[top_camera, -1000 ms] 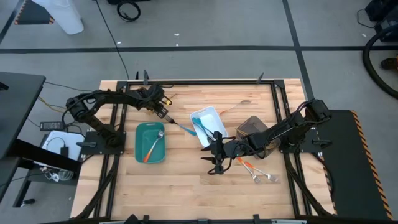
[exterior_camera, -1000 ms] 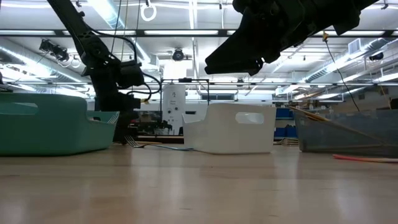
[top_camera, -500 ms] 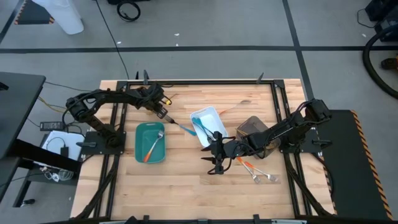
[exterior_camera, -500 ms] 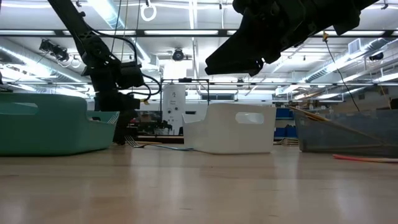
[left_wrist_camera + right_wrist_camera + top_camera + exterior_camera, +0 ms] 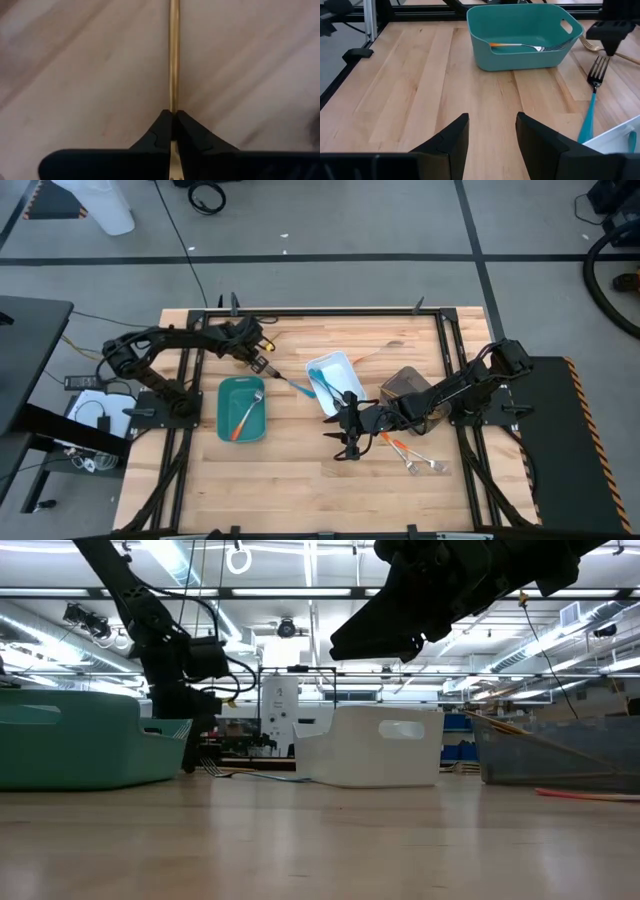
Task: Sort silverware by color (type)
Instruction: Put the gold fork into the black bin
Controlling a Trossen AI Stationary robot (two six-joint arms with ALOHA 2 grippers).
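Note:
My left gripper (image 5: 264,367) stands at the teal tray's (image 5: 226,430) far right corner. It is shut on a thin gold fork (image 5: 173,50) that lies on the wood; the gold tines (image 5: 586,45) show beside that tray. A blue-handled fork (image 5: 292,384) lies flat just beside it, between the teal tray and the white tray (image 5: 340,361). My right gripper (image 5: 492,125) hovers open over bare wood in front of the white tray, with nothing between its fingers. My left gripper pinches the gold fork's thin handle (image 5: 173,102) between its two fingertips, close behind the tines. The fingers slant steeply down from above, one on each side of the handle, which runs on ahead of them. The fork seems to lie on the table.
The teal tray holds an orange-handled fork (image 5: 520,47). Blue-handled pieces (image 5: 325,385) lie in the white tray. A grey-brown tray (image 5: 405,383) stands to its right, with orange-handled pieces (image 5: 405,452) loose on the wood in front of it. Bare wood lies along the near edge.
My left gripper has stayed in place at the teal tray's corner and has shut its fingers on the gold fork's handle. The forks on the table have not moved.

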